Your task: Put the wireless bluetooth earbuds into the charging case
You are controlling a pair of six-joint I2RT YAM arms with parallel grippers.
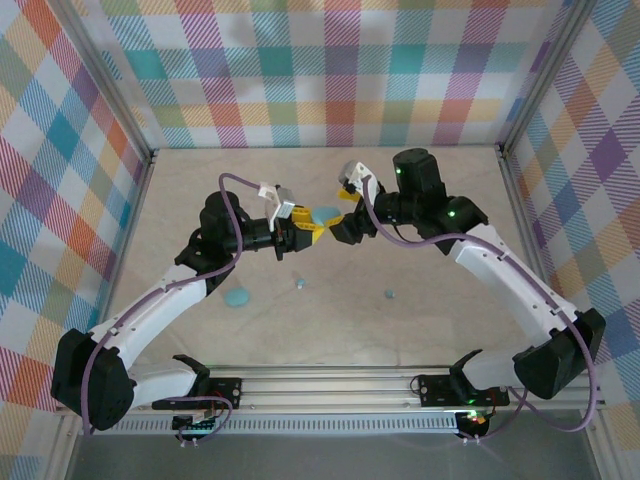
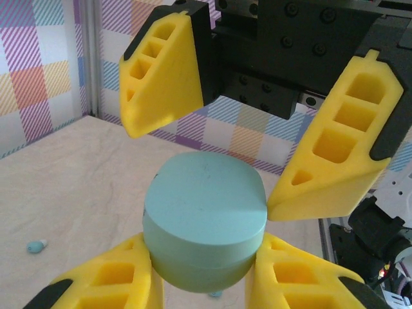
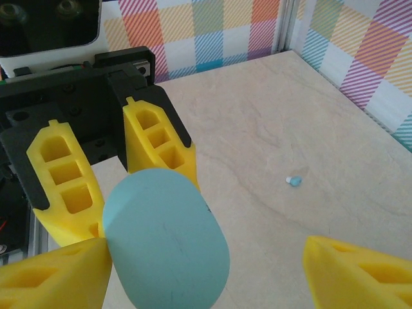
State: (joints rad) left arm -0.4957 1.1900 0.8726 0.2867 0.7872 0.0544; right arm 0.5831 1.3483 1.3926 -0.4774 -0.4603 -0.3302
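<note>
A light-blue rounded charging case (image 1: 325,217) hangs above the middle of the table, lid closed. My left gripper (image 1: 303,230) is shut on its lower half; in the left wrist view the case (image 2: 205,222) sits between the two yellow fingers (image 2: 112,283). My right gripper (image 1: 345,212) faces it, open and straddling the lid. One right finger (image 2: 335,161) touches the lid's edge; the other stands apart. In the right wrist view the case (image 3: 164,241) is by the left finger (image 3: 51,277). Two wireless bluetooth earbuds (image 1: 299,284) (image 1: 390,294) lie on the table.
A second light-blue case (image 1: 238,296) lies on the table near the left arm. One earbud (image 3: 293,181) shows on the beige tabletop right of the held case, another (image 2: 37,245) slightly left of it. Plaid walls (image 1: 340,70) and a metal frame enclose the table.
</note>
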